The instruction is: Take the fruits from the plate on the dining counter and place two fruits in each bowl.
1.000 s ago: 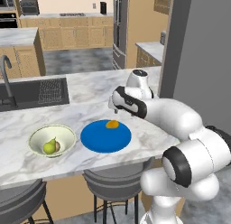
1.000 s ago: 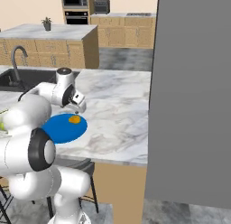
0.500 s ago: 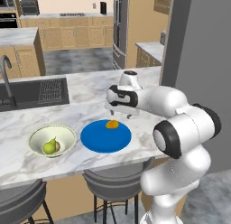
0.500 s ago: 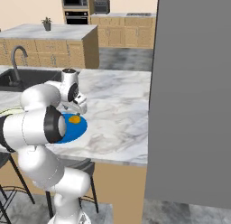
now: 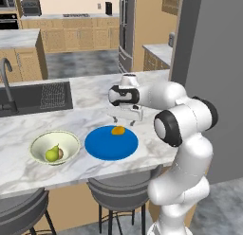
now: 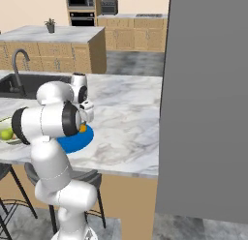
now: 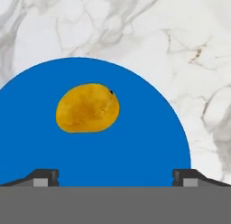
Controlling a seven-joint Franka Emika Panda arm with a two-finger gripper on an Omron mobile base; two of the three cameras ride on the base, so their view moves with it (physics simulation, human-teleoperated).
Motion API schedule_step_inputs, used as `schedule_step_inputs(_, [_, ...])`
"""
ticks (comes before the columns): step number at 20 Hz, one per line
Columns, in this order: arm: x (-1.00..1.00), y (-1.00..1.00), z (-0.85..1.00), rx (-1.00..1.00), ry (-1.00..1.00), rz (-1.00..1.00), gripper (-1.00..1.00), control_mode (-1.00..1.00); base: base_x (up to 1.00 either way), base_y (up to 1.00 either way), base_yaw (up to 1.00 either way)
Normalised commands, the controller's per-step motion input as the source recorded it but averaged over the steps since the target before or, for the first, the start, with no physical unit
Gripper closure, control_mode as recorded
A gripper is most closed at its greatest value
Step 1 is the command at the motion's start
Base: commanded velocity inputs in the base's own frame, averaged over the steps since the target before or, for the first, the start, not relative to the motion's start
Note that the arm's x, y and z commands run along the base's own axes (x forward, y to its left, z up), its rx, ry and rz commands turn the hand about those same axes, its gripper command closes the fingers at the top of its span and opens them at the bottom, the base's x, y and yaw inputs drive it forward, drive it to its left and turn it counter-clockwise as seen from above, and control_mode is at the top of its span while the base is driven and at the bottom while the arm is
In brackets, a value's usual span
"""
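Left base view: the gripper (image 5: 125,119) hovers spread above the blue plate's (image 5: 105,147) far rim, over the orange-yellow fruit (image 5: 117,130); a pear (image 5: 52,153) sits in the cream bowl (image 5: 40,143).

Hand view: fingertips (image 7: 43,177) wide apart, fruit lying on the plate, marble surface (image 7: 149,42) beyond.

The plate (image 5: 111,144) is showing a flat, bright blue. Lying on the plate, the oval fruit (image 7: 87,108) is glowing orange-yellow with faint darker mottling. Under the plate, the counter (image 5: 85,113) is running white with grey veins, over tan wooden sides. Beside the plate, the bowl (image 5: 54,147) is gleaming cream-white, and the pear (image 5: 52,153) in it is looking yellow-green.
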Motion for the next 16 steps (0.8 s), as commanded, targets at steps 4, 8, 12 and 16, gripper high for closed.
schedule_step_inputs(4, [0.55,0.18,-0.19,-0.05,0.02,-0.09,-1.00,-1.00,0.00,0.00,0.00])
schedule_step_inputs(8, [0.35,0.12,-0.12,-0.06,0.08,-0.10,-1.00,-1.00,0.00,0.00,0.00])
schedule_step_inputs(12, [0.02,0.00,-0.25,0.00,0.01,-0.05,-1.00,-1.00,0.00,0.00,0.00])
schedule_step_inputs(16, [-0.08,0.00,-0.40,0.00,0.00,0.00,-1.00,-1.00,0.00,0.00,0.00])
